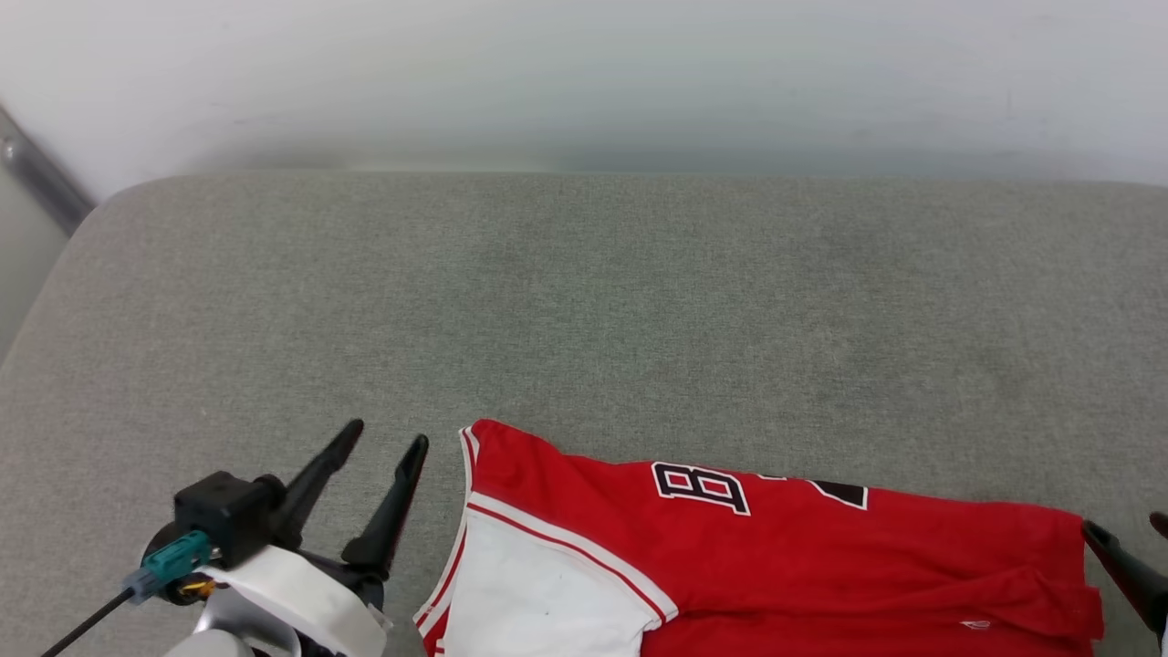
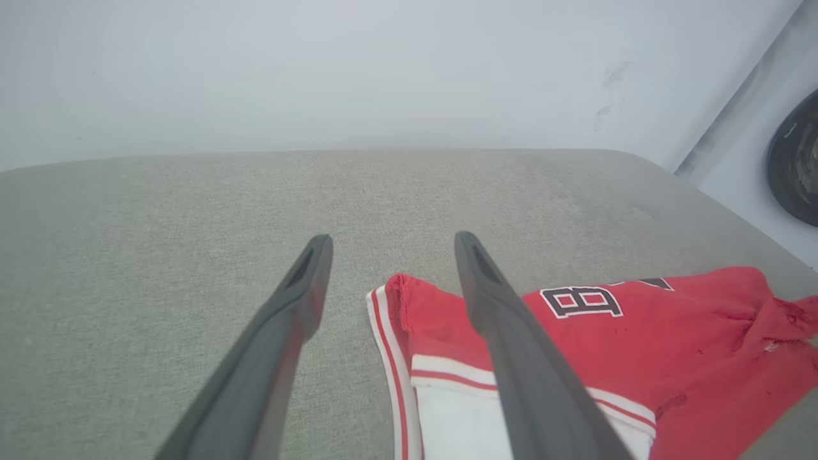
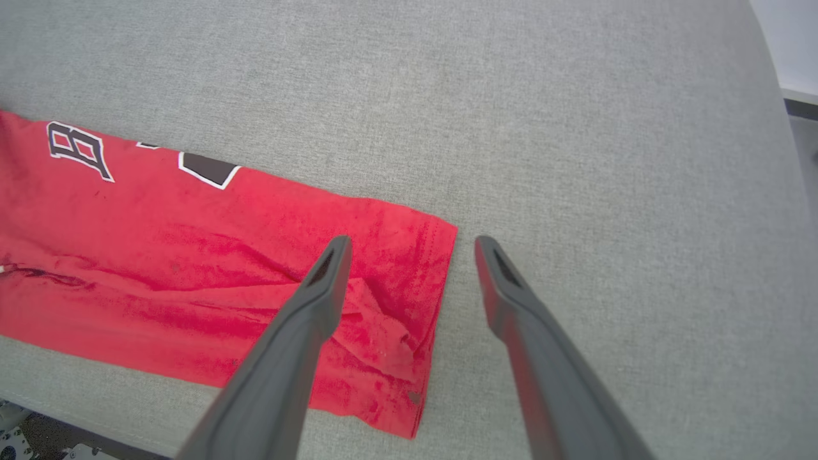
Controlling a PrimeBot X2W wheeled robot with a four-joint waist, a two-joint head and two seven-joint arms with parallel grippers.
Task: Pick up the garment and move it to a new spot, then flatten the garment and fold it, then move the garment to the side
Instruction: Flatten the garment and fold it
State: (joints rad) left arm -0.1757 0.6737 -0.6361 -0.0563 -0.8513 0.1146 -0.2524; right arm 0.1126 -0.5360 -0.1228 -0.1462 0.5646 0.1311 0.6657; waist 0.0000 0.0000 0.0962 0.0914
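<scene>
The garment (image 1: 776, 566), a red jersey with a white sleeve, striped trim and black white-outlined characters, lies folded in a long band along the near edge of the grey padded surface (image 1: 584, 301). My left gripper (image 1: 383, 438) is open just off the garment's left end, with nothing between its fingers. In the left wrist view the garment (image 2: 671, 332) lies under and beside the left gripper (image 2: 393, 239). My right gripper (image 1: 1127, 527) shows as dark fingertips at the garment's right end. In the right wrist view the right gripper (image 3: 412, 241) is open above the hem corner of the garment (image 3: 192, 268).
The grey padded surface stretches wide behind the garment up to a white wall (image 1: 584, 82). A metal strip (image 1: 41, 182) runs down the wall at the far left. A dark round object (image 2: 799, 166) stands beyond the surface's right end in the left wrist view.
</scene>
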